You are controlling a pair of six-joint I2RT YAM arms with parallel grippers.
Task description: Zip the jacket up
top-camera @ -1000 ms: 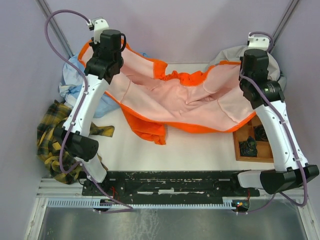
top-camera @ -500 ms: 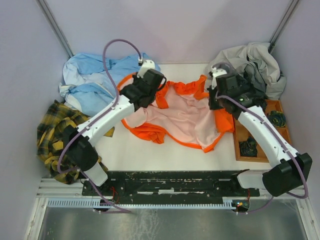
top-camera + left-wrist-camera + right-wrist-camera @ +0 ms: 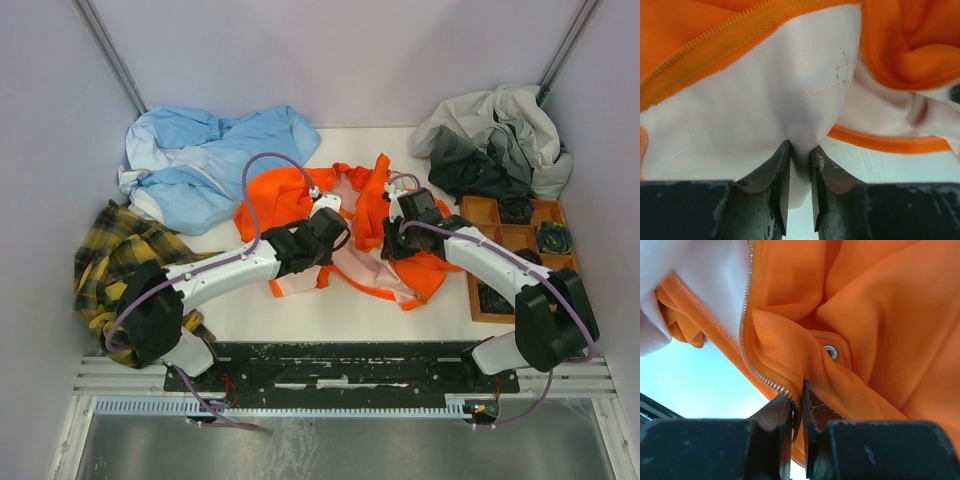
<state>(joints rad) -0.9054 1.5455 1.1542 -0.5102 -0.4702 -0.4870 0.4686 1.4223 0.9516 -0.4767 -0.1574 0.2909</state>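
The orange jacket lies bunched in the middle of the table, its pale pink lining facing up between the two arms. My left gripper is shut on a fold of the pink lining near an orange hem. My right gripper is shut on the jacket's front edge, pinching the light zipper teeth. A metal snap sits on the orange fabric just above the right fingertips. The two grippers are close together over the jacket's middle.
A light blue garment lies at the back left and a yellow plaid cloth at the left edge. A grey and dark clothing heap sits at the back right. A wooden compartment tray with small dark items stands at the right.
Both arms have come down and inward from a wide, raised spread. The jacket, held stretched open before, is now bunched low on the table between the grippers.
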